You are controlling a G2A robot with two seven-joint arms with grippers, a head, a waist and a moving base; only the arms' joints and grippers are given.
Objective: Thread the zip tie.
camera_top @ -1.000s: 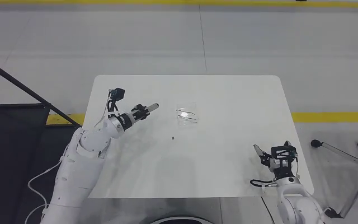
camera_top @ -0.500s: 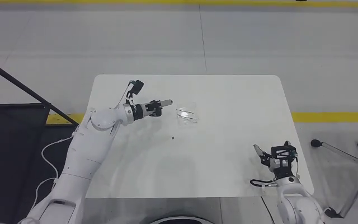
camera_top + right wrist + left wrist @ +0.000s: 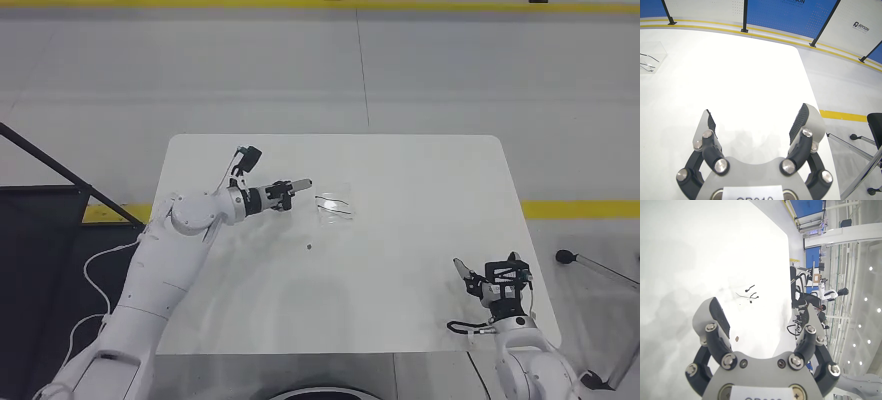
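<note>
Several thin black zip ties [image 3: 336, 205] lie in a small clear tray [image 3: 347, 190] near the middle of the white table [image 3: 420, 180]. In the left wrist view the zip ties [image 3: 750, 294] lie loosely curled ahead of my left gripper [image 3: 762, 313], which is open and holds nothing. Seen from the top, the left gripper [image 3: 300, 184] hovers just left of the tray. My right gripper [image 3: 757, 121] is open and holds nothing near the table's front right corner [image 3: 488, 272]. Far off in its view stands the clear tray [image 3: 660, 49] with the zip ties [image 3: 648, 65].
A small brown speck [image 3: 309, 244] lies on the table in front of the tray, also seen below my left gripper as a speck [image 3: 736, 338]. A black chair [image 3: 875, 123] and metal legs stand off the table's right edge.
My left arm has swung right and extended, bringing its gripper close to the tray of zip ties. The right arm has not moved.
</note>
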